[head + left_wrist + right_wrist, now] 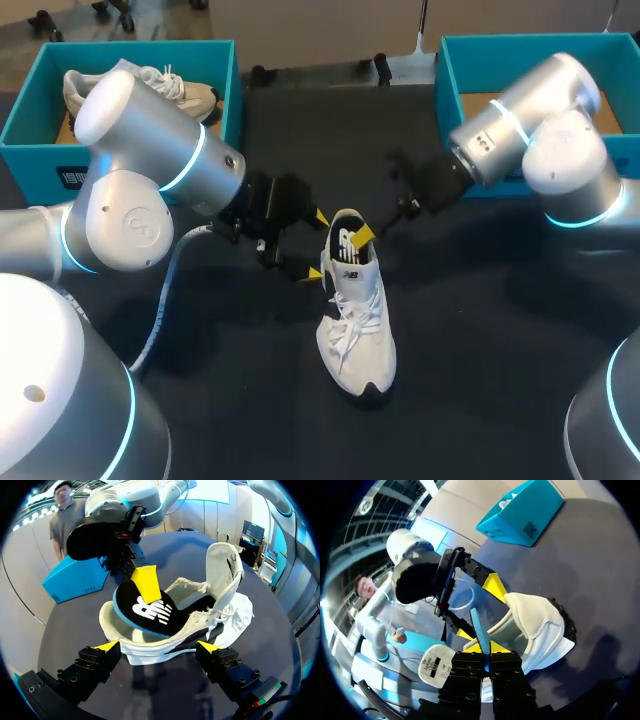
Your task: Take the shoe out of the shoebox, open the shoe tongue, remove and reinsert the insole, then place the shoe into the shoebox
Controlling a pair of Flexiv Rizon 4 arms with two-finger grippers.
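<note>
white sneaker (368, 350) lies mid-table (480, 330), toe toward me, laces (349, 330) loose, heel opening facing away; black insole (347, 252) with a blue edge stands half out of the heel, tilted up; right gripper (364, 234) is clamped on the insole's rear end, and the right wrist view shows the thin edge running straight between the pinched fingers; left gripper (316, 245) is spread wide just beside the heel with the shoe ahead of its fingers, not squeezing, and I can't tell if a tip grazes the upper; tongue (222, 565) is folded up and open; handling guess: the insole is light, thin, floppy foam that will bend and snag on the collar, so pinch near the heel end and feed it along the shoe; the sneaker is light with a soft upper and probably slides on the table, so brace it at the stiffer heel or sole, not the tongue; far side: left teal shoebox (30, 110) holds a second shoe (185, 95), right teal shoebox (450, 75) sits opposite, both well apart from the sneaker
</note>
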